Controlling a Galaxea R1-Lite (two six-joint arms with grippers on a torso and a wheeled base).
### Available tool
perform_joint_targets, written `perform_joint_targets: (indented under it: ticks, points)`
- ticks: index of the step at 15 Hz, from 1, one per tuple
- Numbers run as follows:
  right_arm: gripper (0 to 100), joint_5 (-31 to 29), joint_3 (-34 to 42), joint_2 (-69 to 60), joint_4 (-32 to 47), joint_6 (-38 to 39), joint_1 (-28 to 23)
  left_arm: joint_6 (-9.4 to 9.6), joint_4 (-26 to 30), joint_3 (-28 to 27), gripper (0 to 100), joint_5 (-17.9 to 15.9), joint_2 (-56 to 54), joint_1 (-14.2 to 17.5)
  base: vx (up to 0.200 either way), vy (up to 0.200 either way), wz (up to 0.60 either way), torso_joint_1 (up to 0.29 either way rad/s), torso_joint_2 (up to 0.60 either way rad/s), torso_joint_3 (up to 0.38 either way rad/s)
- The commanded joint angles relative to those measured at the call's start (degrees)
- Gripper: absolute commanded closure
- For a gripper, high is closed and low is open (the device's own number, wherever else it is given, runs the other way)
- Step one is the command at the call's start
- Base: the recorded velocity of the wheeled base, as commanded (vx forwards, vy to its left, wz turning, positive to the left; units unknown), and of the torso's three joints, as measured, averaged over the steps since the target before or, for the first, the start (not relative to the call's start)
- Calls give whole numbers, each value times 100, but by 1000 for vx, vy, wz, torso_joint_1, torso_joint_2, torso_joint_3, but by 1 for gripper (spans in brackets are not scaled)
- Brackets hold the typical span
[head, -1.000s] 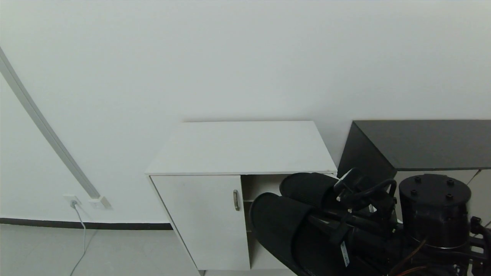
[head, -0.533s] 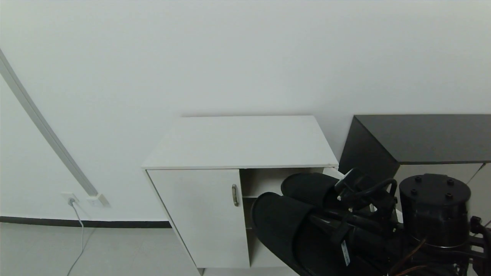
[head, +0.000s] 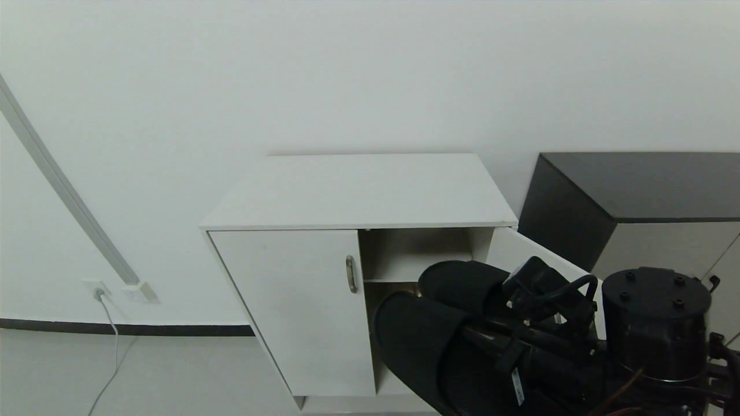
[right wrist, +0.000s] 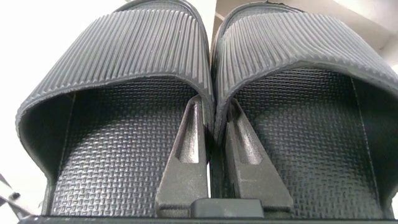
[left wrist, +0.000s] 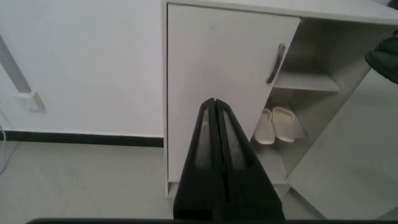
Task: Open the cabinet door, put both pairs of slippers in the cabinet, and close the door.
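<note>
- Jaws of the right arm sit behind a pair of black ribbed rubber slippers [head: 430, 341] in the head view, and from here I cannot tell how they stand.
- The slippers are held up side by side, toes toward a white two-door wooden cabinet [head: 358, 190] that stands against the wall.
- The cabinet's left door [head: 289, 306] is closed and carries a slim metal handle [head: 350, 274]. Its right door [head: 520, 251] is swung open toward the robot.
- The black slippers hang in front of the open right half, about level with the inner shelf [head: 404, 281] or above it. I cannot tell whether their toes have passed the front edge.
- A dark grey cabinet [head: 636, 185] stands just beside the white one on the right. A white wall socket [head: 95, 287] with a grey cable [head: 110, 346] is low on the wall to the left.
- In the left wrist view, the left jaws are pressed flat together with nothing between them, in front of the closed left door [left wrist: 217, 81].
- A pair of cream slippers [left wrist: 278, 124] lies side by side in the open right half, under the inner shelf [left wrist: 305, 84].
- A black slipper toe [left wrist: 385, 56] shows beside that opening.
- In the right wrist view, the right jaws are nearly closed, one inside each black slipper [right wrist: 124, 93]. They pinch the two touching inner strap walls together.
</note>
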Motion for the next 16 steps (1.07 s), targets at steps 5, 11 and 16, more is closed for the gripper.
perform_joint_targets:
  ticks: [5, 11, 16]
  points:
    - [100, -3, 36, 68, -14, -41, 12, -2, 1, 0, 100, 3, 7, 1, 0, 0, 0, -220, 540, 319]
    - [100, -21, 71, 24, -58, -50, 39, -2, 1, 0, 100, 3, 7, 1, 0, 0, 0, -184, 501, 317]
    - [100, -12, 167, 41, -155, -41, 39, -2, -8, 0, 100, 3, 7, 1, 0, 0, 0, -147, 480, 335]
